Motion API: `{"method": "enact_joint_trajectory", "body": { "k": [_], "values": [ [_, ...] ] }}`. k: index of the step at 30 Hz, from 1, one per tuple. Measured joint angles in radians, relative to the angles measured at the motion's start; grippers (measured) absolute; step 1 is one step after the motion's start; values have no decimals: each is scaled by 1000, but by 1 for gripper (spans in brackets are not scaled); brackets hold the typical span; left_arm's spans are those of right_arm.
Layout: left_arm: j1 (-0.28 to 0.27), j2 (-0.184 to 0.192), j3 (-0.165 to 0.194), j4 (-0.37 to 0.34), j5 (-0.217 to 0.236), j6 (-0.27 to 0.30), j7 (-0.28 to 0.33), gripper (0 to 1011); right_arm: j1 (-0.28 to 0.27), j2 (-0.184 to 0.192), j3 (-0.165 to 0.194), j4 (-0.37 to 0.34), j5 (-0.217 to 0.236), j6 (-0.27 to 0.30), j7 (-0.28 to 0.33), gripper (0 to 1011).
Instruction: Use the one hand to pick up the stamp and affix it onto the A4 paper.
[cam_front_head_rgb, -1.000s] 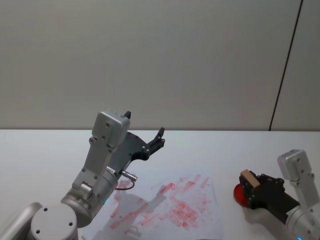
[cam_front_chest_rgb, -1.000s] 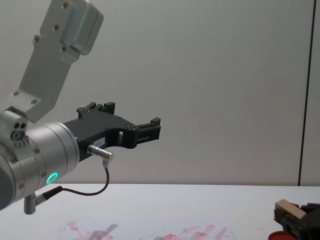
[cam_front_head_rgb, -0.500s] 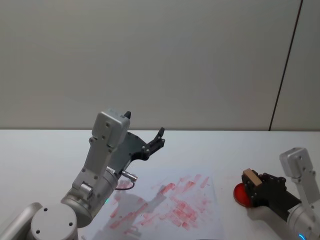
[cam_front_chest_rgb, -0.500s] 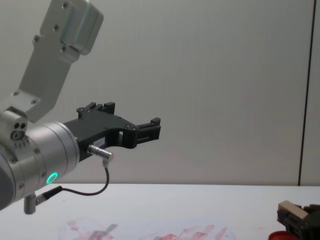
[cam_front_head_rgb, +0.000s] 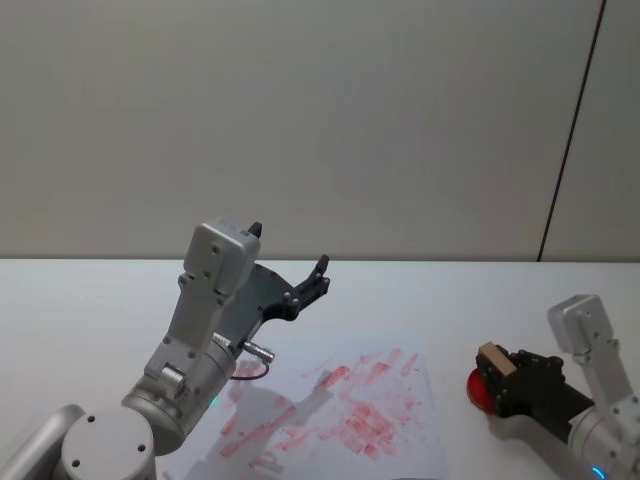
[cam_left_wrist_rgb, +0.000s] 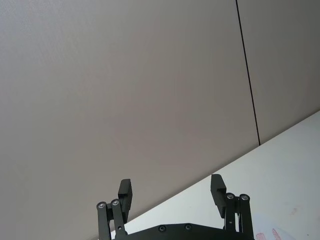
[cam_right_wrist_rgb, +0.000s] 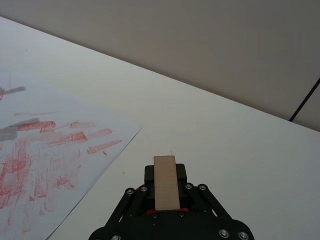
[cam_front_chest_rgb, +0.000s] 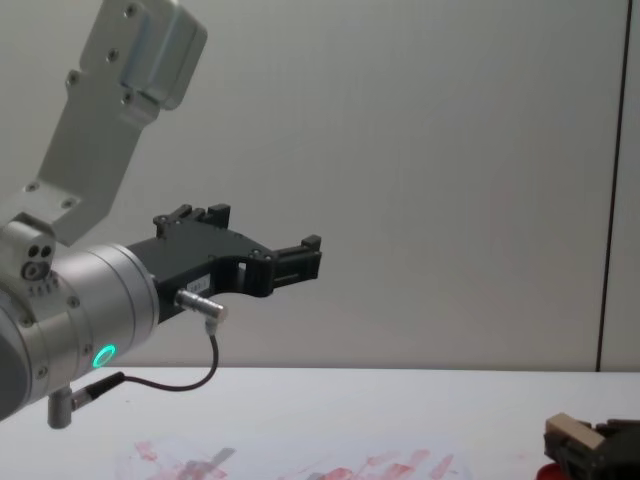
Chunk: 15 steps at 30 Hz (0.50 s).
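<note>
Risk: we've got the right gripper (cam_front_head_rgb: 497, 377) clamped on the stamp (cam_front_head_rgb: 492, 358) just above the ink pad (cam_front_head_rgb: 480, 390), so a tilted carry to the A4 paper (cam_front_head_rgb: 330, 415) beside it smears the print.

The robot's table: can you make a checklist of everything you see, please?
Surface: white table, flat.
Job's things: stamp clamped in the right gripper, over the red ink pad; paper smeared with red ink, lying apart from the pad.
Clutter: nothing seen.
Grippers: right gripper shut on the stamp; left gripper open, raised above the table.
Cables: thin black cable looping under the left wrist.
Surroundings: plain grey wall with a dark vertical seam.
</note>
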Motion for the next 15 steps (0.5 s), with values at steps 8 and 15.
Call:
{"method": "enact_joint_trajectory", "body": {
  "k": [8, 15],
  "values": [
    [0, 0, 0, 0, 0, 0, 0, 1002, 7, -2, -3, 9, -11, 13, 11, 332],
    [0, 0, 0, 0, 0, 0, 0, 1003, 13, -5, -3, 15, -14, 18, 12, 580]
  ]
}}
